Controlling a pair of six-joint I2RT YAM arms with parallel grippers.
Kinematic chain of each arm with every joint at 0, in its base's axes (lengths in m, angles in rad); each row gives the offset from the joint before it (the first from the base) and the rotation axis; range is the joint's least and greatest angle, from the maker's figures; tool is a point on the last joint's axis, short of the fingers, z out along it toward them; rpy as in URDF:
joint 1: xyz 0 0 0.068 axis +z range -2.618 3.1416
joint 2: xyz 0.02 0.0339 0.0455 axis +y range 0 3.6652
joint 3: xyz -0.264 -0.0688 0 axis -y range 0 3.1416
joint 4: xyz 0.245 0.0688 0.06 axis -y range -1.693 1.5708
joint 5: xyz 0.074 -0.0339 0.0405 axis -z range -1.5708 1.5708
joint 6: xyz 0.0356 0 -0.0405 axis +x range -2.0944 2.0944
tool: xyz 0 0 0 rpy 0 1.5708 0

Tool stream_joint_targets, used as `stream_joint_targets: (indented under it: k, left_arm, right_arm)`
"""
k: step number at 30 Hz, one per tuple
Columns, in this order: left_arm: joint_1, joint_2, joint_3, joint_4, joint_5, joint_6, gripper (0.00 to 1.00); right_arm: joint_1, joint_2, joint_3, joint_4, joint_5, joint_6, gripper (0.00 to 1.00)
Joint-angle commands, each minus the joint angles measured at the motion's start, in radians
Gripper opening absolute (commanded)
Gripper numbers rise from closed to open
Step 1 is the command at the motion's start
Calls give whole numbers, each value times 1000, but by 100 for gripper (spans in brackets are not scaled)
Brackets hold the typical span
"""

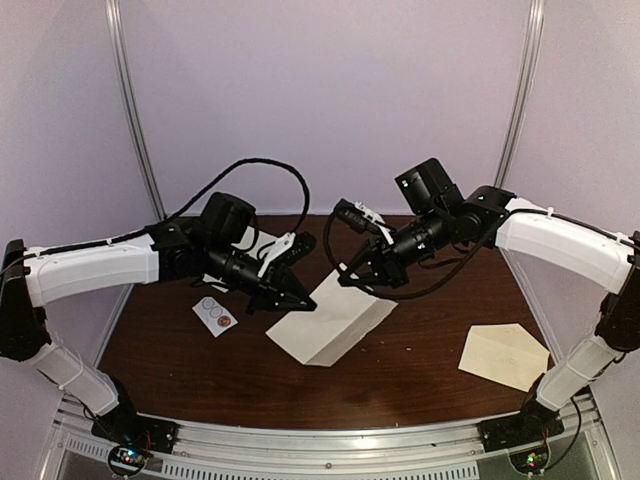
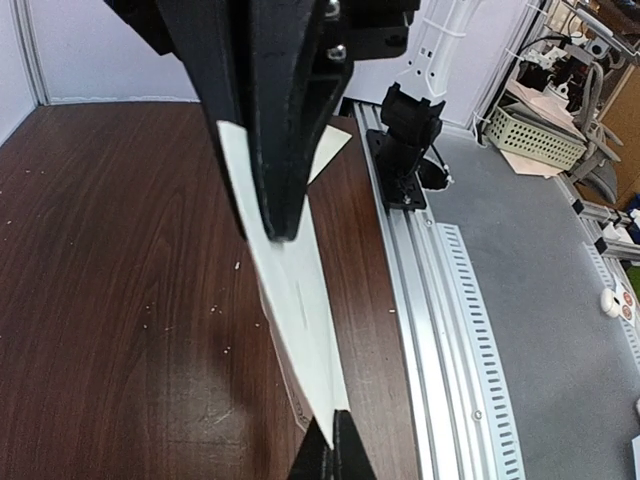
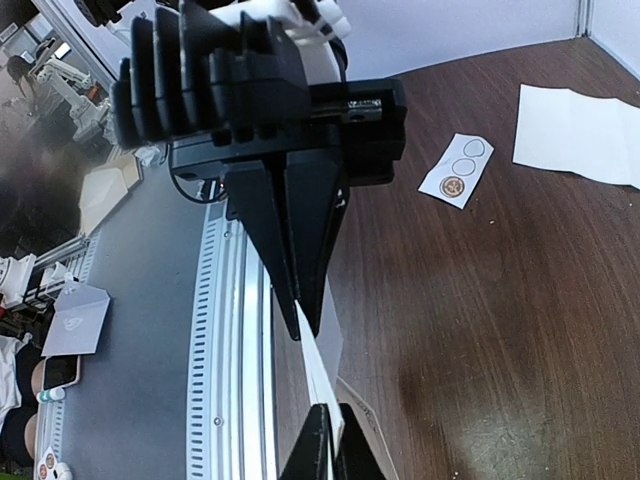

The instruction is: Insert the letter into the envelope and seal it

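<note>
Lower right of the top view: envelope (image 1: 505, 355), flat on the table (image 1: 180, 370), well apart from both grippers. Centre of that view: letter (image 1: 332, 318), a white folded paper, tilted, upper edge raised, pinched at two spots. Partway along its upper left edge, left gripper (image 1: 305, 303), clenched on the paper; in the left wrist view, paper edge-on between the black fingers (image 2: 275, 150). Just right of that on the same edge, right gripper (image 1: 348, 283), likewise clamped on the letter. Contact between the letter's low corner and the table: impossible to tell. Left of the letter, on the wood: small card (image 1: 215, 315) with round stickers. Behind the left arm: another white sheet (image 1: 258, 243), partly hidden.
</note>
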Motion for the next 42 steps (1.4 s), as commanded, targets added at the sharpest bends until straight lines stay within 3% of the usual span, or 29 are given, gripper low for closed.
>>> stream_joint_targets:
  k: [1,2,3,5,23,28,31,35,37,42]
  left_arm:
    - [-5,10,27,8,5,4,6]
    - [-5,11,28,2,-7,5,19]
    - [-5,10,29,-4,-19,7,25]
    - [-5,9,29,-17,-48,16,26]
    - [-3,-27,21,-74,-223,52,22]
    - [-3,-20,23,-84,-239,59,15]
    - [-3,-21,21,-84,-237,58,0]
    - [-3,-18,21,-86,-223,61,0]
    - [-3,-15,22,-89,-224,62,13]
    - [-3,-10,23,-100,-257,64,20]
  right_arm:
    - [4,-28,-6,40,25,8,0]
    - [2,-40,-11,51,41,15,0]
    - [0,-59,-18,58,55,16,0]
    - [-7,-80,-19,58,69,17,0]
    - [-25,-166,-28,-52,187,12,0]
    - [-25,-173,-10,-72,205,8,0]
    - [-26,-179,-7,-72,208,8,0]
    - [-26,-185,-12,-68,211,11,0]
    - [-26,-187,-13,-70,215,12,0]
    - [-27,-193,-9,-79,228,10,0]
